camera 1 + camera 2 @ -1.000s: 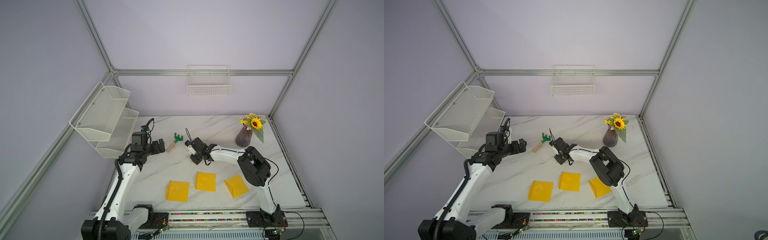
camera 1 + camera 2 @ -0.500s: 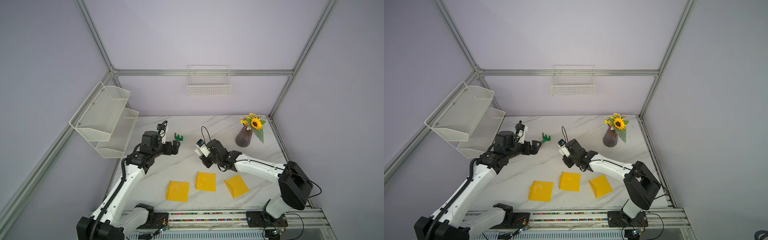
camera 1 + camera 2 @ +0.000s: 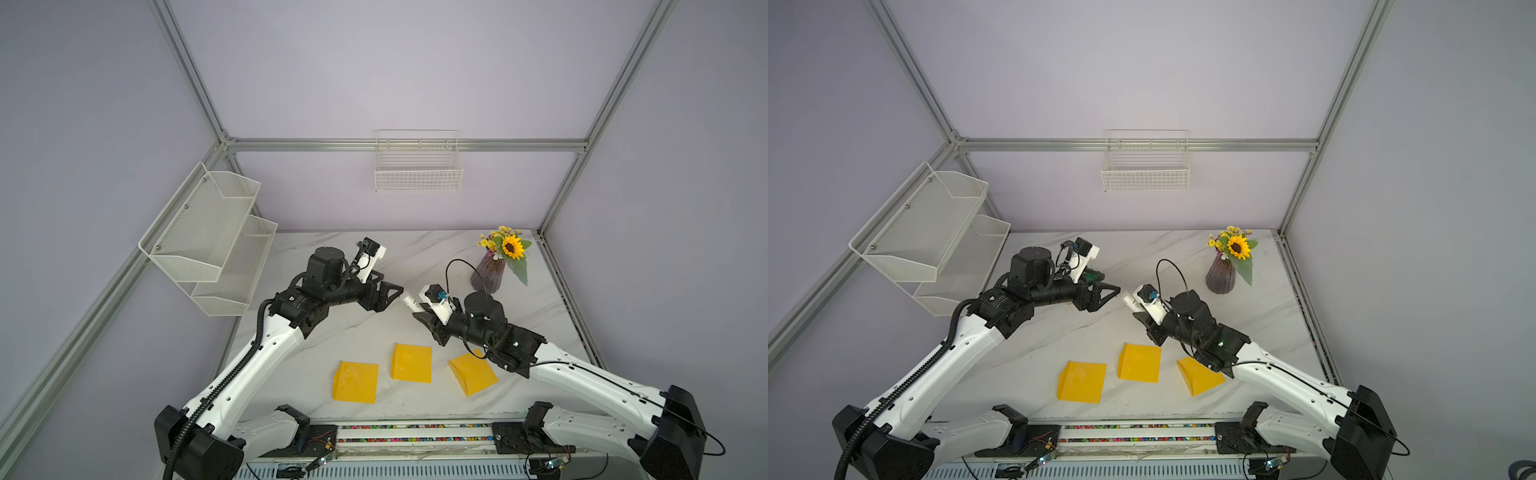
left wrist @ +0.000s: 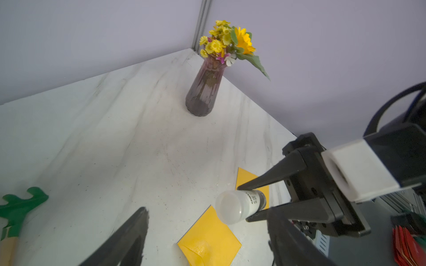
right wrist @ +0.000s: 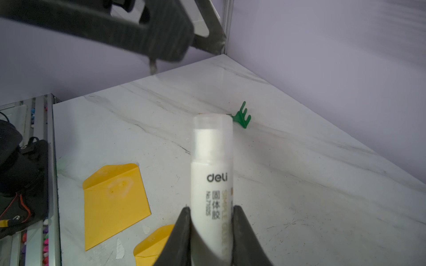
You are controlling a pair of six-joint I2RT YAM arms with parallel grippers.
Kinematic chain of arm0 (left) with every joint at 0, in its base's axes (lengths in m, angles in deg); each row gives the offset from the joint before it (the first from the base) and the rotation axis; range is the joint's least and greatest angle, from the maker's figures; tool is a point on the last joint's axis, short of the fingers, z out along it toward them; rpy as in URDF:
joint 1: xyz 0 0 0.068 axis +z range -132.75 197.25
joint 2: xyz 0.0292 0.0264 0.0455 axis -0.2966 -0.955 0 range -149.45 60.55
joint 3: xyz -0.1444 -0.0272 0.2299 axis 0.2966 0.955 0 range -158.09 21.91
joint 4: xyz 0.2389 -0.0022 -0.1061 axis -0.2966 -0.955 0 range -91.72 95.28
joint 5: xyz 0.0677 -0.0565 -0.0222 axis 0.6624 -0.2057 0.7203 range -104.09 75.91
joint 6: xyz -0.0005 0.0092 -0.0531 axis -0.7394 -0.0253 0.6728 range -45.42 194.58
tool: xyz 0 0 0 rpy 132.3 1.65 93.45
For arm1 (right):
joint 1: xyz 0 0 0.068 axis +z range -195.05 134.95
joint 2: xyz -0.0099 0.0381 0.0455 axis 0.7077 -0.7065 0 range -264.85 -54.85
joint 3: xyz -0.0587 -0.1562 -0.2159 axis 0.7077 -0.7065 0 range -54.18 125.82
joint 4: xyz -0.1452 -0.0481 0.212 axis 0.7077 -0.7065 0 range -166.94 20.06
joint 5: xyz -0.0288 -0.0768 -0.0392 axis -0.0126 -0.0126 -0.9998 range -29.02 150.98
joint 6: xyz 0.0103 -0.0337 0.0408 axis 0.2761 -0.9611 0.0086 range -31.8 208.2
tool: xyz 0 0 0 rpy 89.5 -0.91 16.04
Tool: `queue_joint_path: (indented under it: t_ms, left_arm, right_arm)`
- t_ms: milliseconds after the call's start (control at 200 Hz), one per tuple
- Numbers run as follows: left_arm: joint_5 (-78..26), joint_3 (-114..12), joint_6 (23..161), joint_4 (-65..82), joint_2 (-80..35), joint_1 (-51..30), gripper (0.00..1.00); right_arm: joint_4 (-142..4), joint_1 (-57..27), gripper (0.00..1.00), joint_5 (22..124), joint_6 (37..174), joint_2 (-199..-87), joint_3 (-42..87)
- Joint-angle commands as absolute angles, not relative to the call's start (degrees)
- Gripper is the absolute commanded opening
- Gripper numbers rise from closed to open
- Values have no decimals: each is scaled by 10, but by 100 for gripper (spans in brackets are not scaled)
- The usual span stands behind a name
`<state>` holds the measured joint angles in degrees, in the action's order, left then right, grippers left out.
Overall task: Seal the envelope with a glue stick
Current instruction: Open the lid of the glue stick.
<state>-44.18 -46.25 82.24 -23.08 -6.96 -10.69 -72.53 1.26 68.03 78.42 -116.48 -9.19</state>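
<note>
**Step in hand (judged): cap removal.** The glue stick is capped, so no glue can reach an envelope until the cap is off.

1. Left jaws: partly open, holding nothing. In the left wrist view the cap [image 4: 229, 207] sits at the mouth of the gap, nearer 1 finger than the other. Centre the gap on the cap before closing. Grip the cap only, clear of the printed body, then pull straight along the tube axis. A sideways pull is likely to lever the tube out of the opposing grip.
2. Glue stick [image 5: 211, 161]: held in the air above the middle of the counter [image 3: 365, 336], with the cap end pointing toward 10 o'clock in both top views. It touches neither the counter nor the 3 yellow envelopes [image 3: 411, 363], which lie flat near the 6 o'clock edge.
3. Right jaws: clamped on the lower, printed part of the tube, leaving the cap fully exposed. This grip should be firm and motionless during the pull.

**Pose.**
- The left arm [image 3: 257, 353] reaches in from the 7 o'clock corner. Its forearm is near level and the jaw tips aim toward 4 o'clock, just beside the cap.
- The right arm [image 3: 590, 378] reaches in from the 5 o'clock corner. Its wrist is raised and the jaws aim toward 10 o'clock.
- The 2 sets of jaws face each other almost tip to tip.
</note>
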Motion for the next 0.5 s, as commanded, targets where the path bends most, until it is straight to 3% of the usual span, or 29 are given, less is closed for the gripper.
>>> queue_joint_path:
  t_ms: [0,155,500]
  left_arm:
    - [-503,-498,795,-261,-62,-121,73]
    - [-551,-523,790,-310,-55,-132,51]
    - [-599,-533,785,-355,-48,-150,45]
  right_arm:
    - [-716,15,0,749,740,-1133,-101]
    - [-701,15,0,824,670,-1104,-120]
    - [-707,15,0,837,653,-1104,-95]
